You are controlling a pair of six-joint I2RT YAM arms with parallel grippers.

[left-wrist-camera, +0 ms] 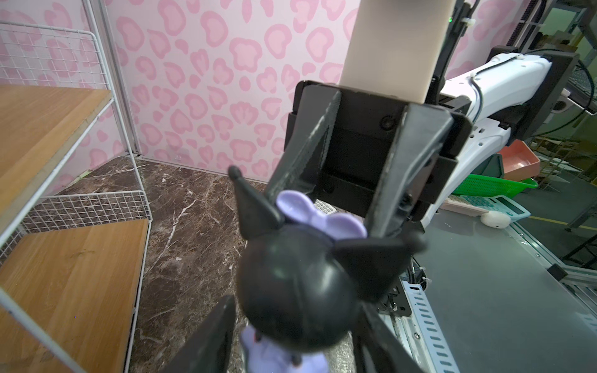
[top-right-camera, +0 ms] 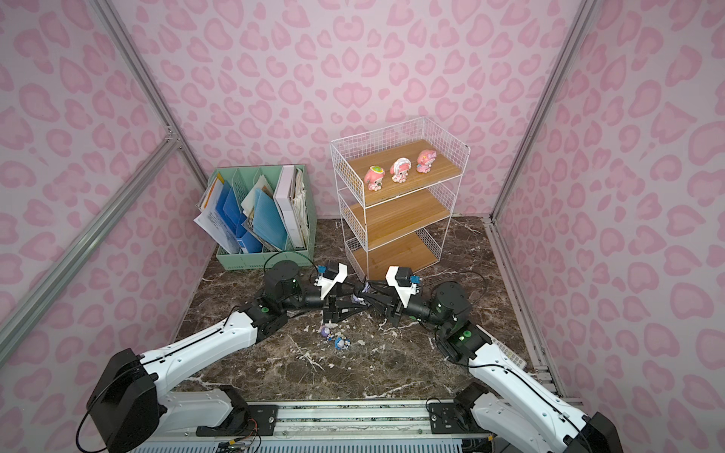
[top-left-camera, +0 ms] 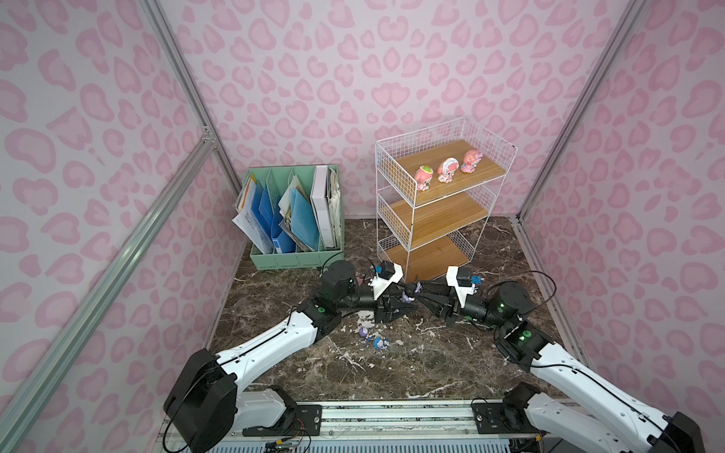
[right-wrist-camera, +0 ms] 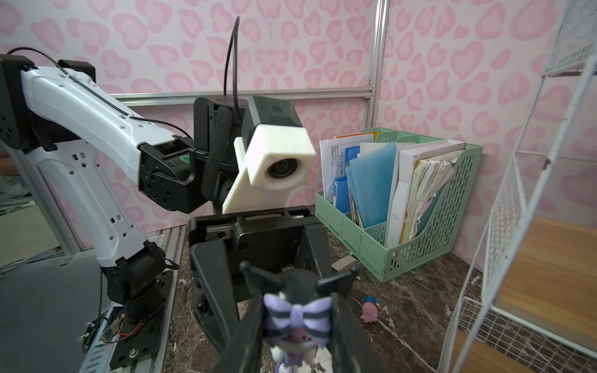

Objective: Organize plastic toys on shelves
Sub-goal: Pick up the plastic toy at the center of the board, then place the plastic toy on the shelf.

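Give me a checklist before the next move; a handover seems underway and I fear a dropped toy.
1. Hold by right gripper on black figurine: ok.
2. Release by left gripper: ok.
3. Space on middle board of the shelves: ok, bare.
4. Three pink figurines standing on top board: ok.
5. Tiny toys on tabletop, off the way to the shelves: ok.

At frame centre, in the foreground, the right gripper (right-wrist-camera: 297, 319) clamps a black toy (right-wrist-camera: 298, 284) with a purple bow. Just behind it the left gripper (right-wrist-camera: 274, 274) faces the lens, jaws apart. Farther back on the bench (right-wrist-camera: 420, 323) are a pink toy (right-wrist-camera: 369, 310) and a mint organizer (right-wrist-camera: 420, 245). The shelves (right-wrist-camera: 549, 274) fill one edge.
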